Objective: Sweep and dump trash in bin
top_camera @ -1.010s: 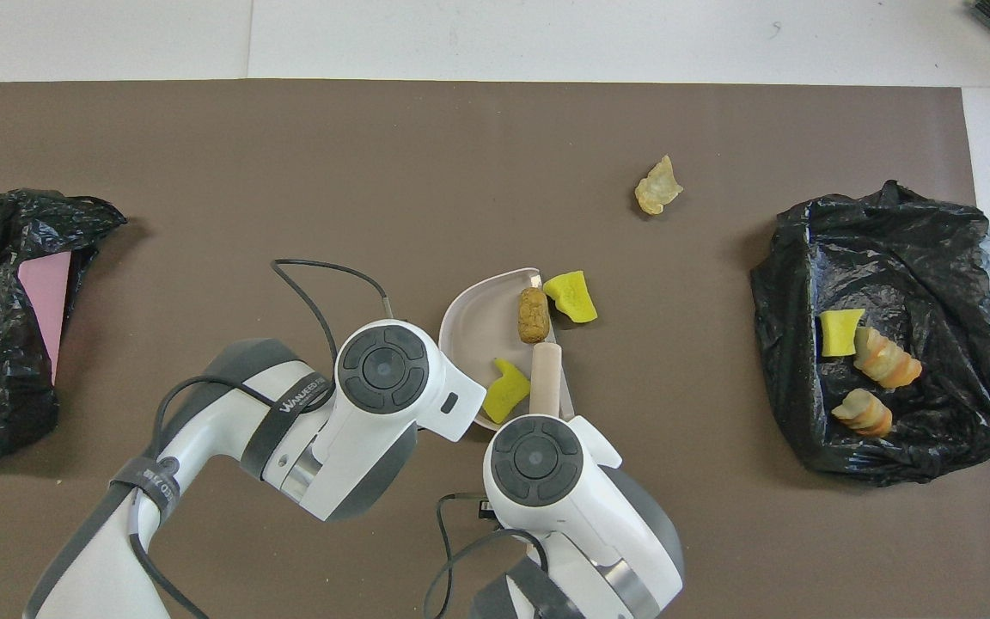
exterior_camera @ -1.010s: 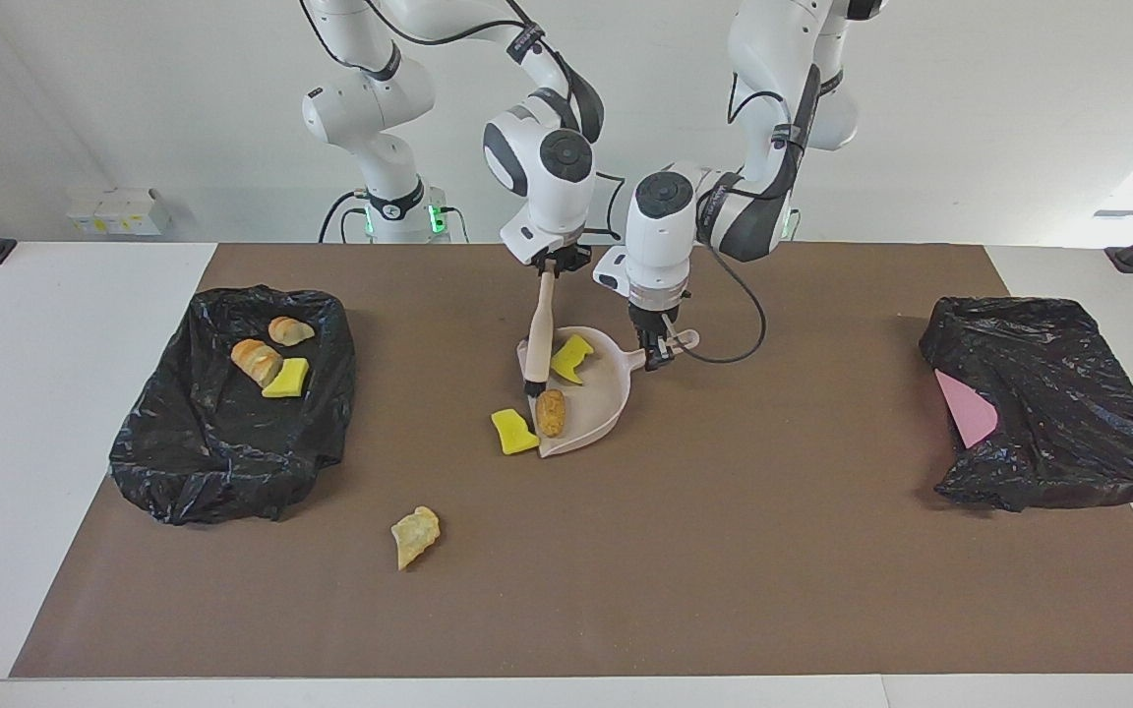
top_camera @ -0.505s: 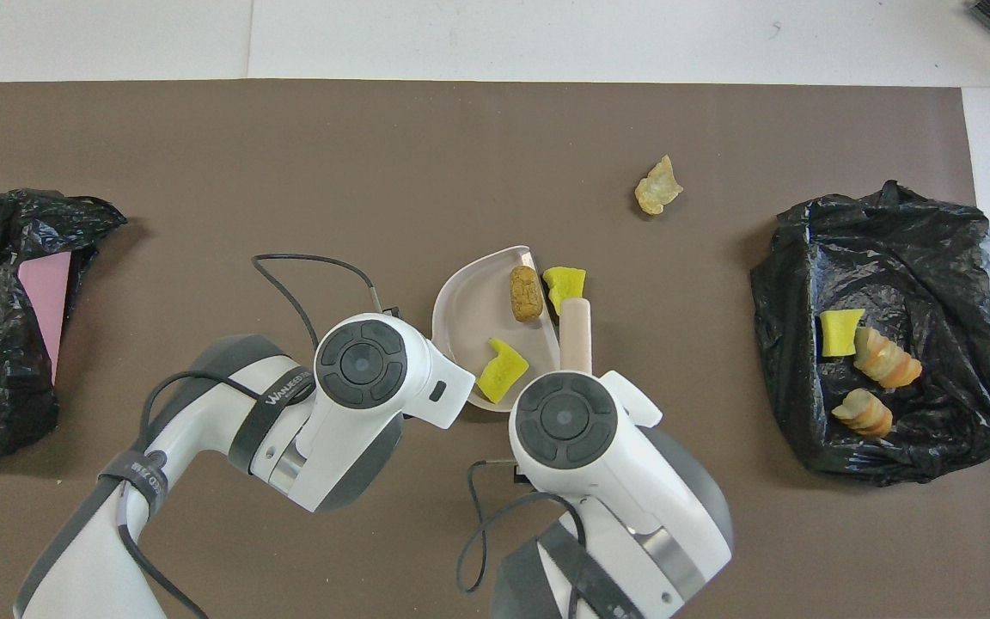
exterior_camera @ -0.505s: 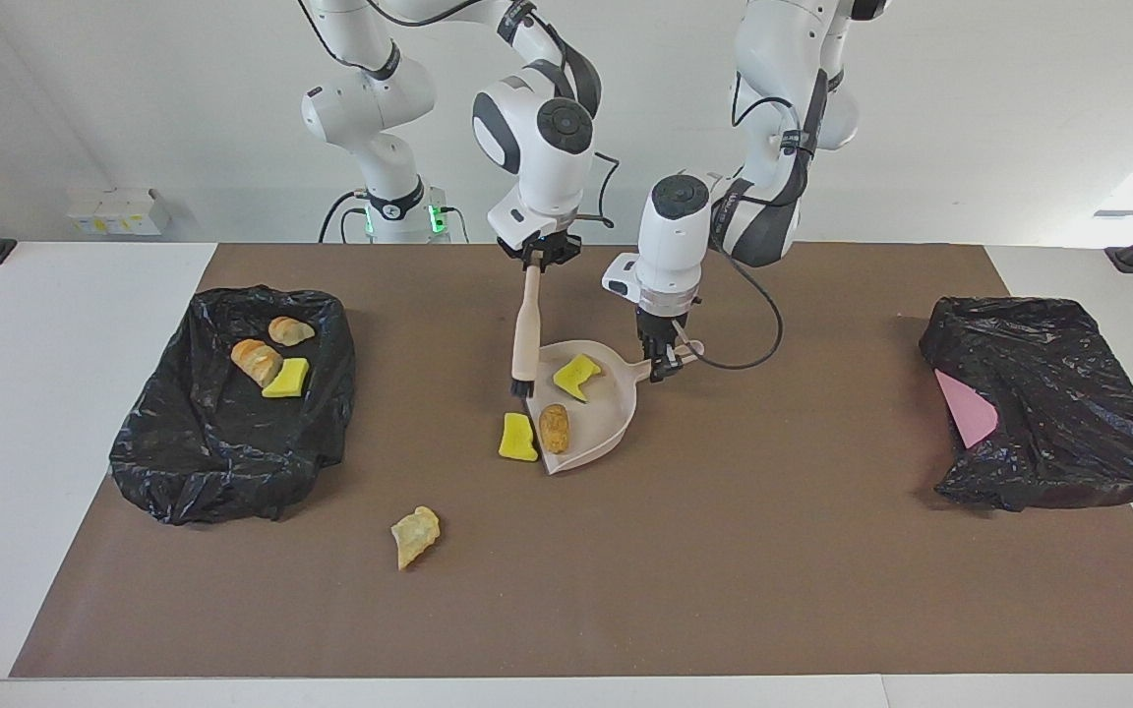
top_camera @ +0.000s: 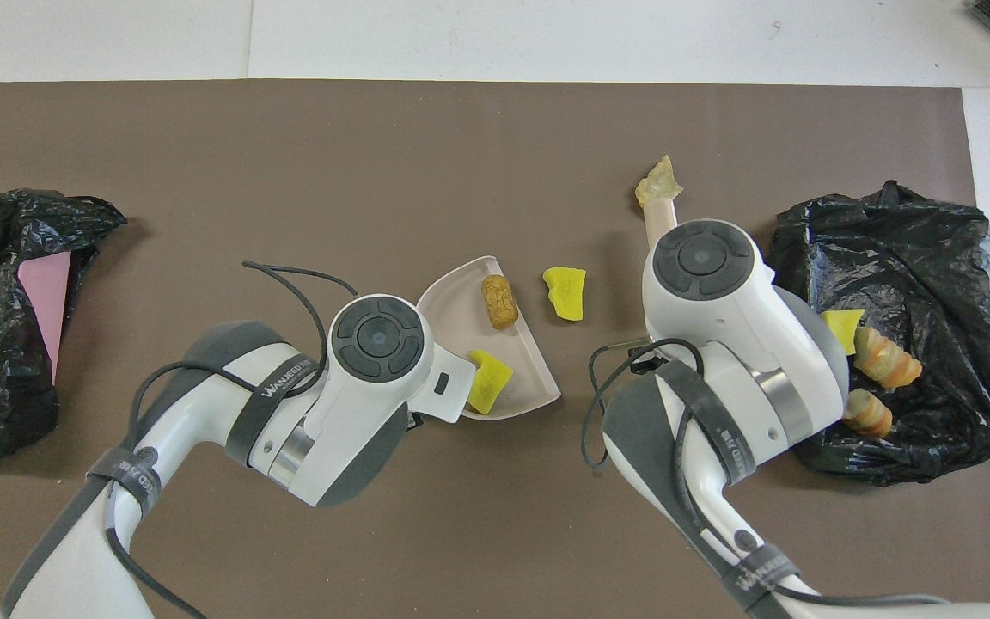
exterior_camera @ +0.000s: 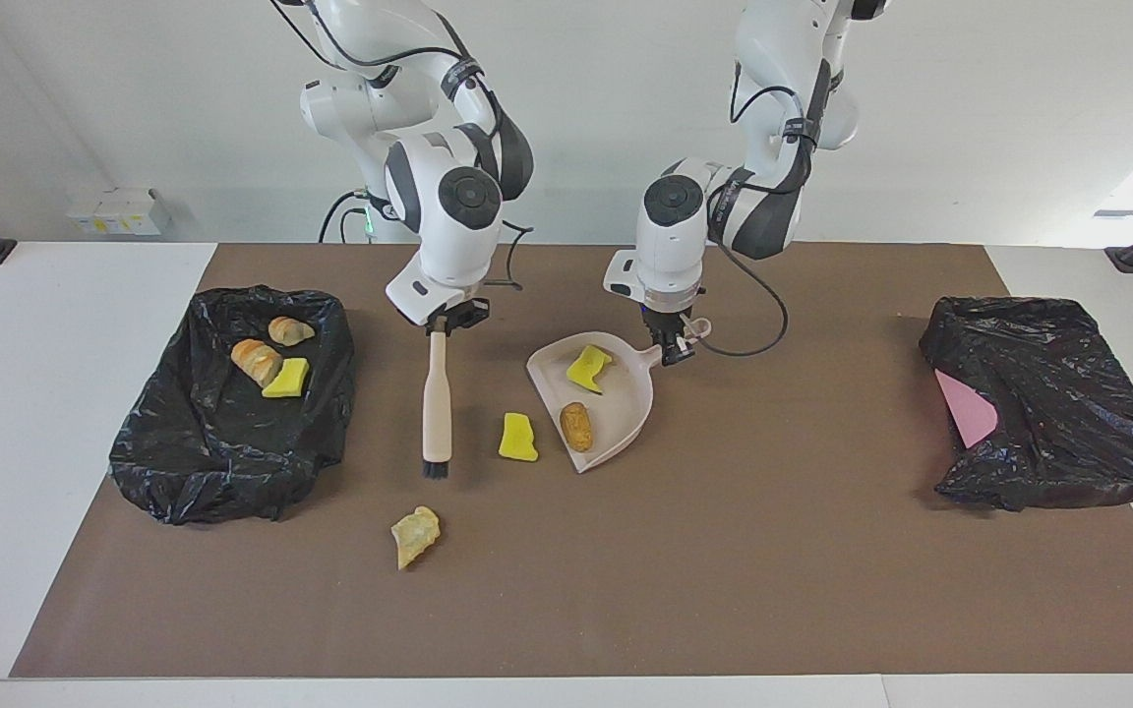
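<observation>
Risk: yellow chunk gets knocked wide of dustpan mouth.
Right gripper clamps brush; left gripper clamps pan handle. Two pieces in pan, a tilt spills them.

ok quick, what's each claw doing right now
left claw: shut on the dustpan by its handle
right claw: shut on the hand brush by the top of its handle, bristles pointing down
</observation>
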You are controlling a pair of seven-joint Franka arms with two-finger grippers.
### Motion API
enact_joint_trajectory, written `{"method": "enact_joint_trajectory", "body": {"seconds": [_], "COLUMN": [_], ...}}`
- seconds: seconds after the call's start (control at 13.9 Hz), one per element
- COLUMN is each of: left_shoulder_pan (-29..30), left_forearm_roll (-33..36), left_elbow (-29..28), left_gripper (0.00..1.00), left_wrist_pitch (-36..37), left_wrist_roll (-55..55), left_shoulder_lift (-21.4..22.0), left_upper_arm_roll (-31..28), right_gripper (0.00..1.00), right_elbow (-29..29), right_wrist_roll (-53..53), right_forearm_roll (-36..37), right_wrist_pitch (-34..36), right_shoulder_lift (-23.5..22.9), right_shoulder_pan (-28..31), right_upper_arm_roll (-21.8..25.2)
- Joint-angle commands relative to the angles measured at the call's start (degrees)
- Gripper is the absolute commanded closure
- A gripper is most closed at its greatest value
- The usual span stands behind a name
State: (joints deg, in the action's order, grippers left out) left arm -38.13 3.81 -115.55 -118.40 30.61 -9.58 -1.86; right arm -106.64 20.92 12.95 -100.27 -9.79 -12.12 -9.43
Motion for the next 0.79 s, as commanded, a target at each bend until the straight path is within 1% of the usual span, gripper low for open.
{"method": "enact_joint_trajectory", "body": {"seconds": [0.0,0.14,0.29,0.43,0.58,0.72], "left_shoulder_pan": [-1.5,-1.6,-2.0,-2.1,-2.3,-2.3], "left_forearm_roll": [2.8,3.2,3.2,3.2,3.2,3.2], "left_elbow": [0.2,0.1,0.1,0.0,-0.1,-0.3], "left_gripper": [1.0,1.0,1.0,1.0,1.0,1.0], "left_wrist_pitch": [2.8,2.8,2.8,2.6,2.4,2.5], "left_wrist_roll": [-3.9,-4.2,-4.8,-8.2,-8.6,-10.6], "left_shoulder_lift": [0.9,1.0,1.0,1.1,1.1,1.1], "left_upper_arm_roll": [-0.3,-0.3,-0.3,-0.2,-0.2,-0.1], "right_gripper": [1.0,1.0,1.0,1.0,1.0,1.0], "right_elbow": [11.1,14.5,16.3,19.5,20.2,20.2], "right_wrist_roll": [-6.3,-9.8,-14.6,-17.6,-17.6,-17.6], "right_forearm_roll": [4.6,9.3,14.3,14.9,14.6,14.5], "right_wrist_pitch": [3.8,2.6,0.4,-1.0,-1.2,-1.4], "right_shoulder_lift": [-7.6,-10.8,-12.4,-15.2,-18.0,-19.8], "right_shoulder_pan": [3.3,6.0,8.2,9.1,8.5,8.0], "right_upper_arm_roll": [-0.8,-0.7,-0.8,-0.7,-0.8,-0.8]}}
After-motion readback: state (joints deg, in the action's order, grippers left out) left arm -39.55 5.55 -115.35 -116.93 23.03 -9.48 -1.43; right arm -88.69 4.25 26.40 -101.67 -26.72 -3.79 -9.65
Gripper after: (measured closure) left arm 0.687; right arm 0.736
